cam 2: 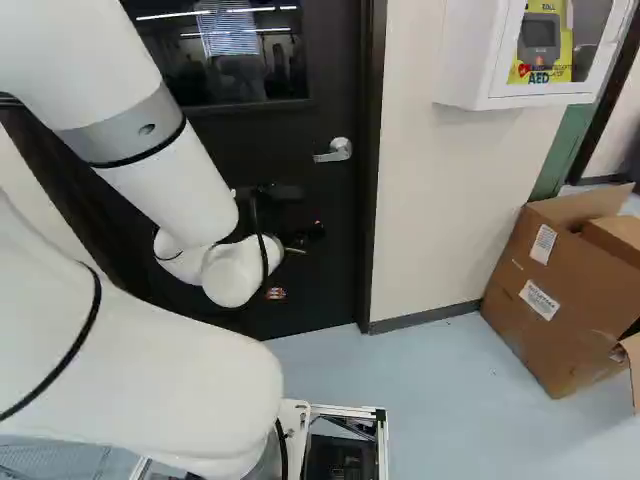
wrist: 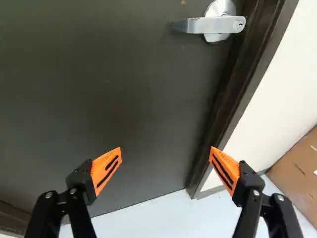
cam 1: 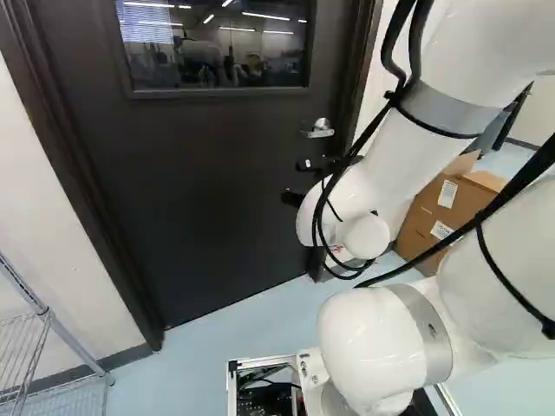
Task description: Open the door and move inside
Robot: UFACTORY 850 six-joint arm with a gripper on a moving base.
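Door (cam 1: 217, 191) closed, carton (cam 2: 535, 320) open (contents unclear)

Dark windowed door (cam 1: 208, 191), shut; silver lever handle (wrist: 200, 25), roughly level.

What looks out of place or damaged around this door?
The cardboard box stands open on the floor by the wall, flaps splayed, so it looks left out. The door is closed, no damage visible.

The smooth white arm (cam 1: 368, 347) has rounded joints (cam 1: 366, 237), flat grey bands (cam 1: 442, 111) and thick black cables (cam 1: 512, 191); its black two-fingered gripper (cam 1: 292, 181) carries slotted, tapering orange pads (wrist: 103, 166) and silver screws (wrist: 48, 195). Low on it sits what seems a small reddish marking (cam 2: 275, 293).
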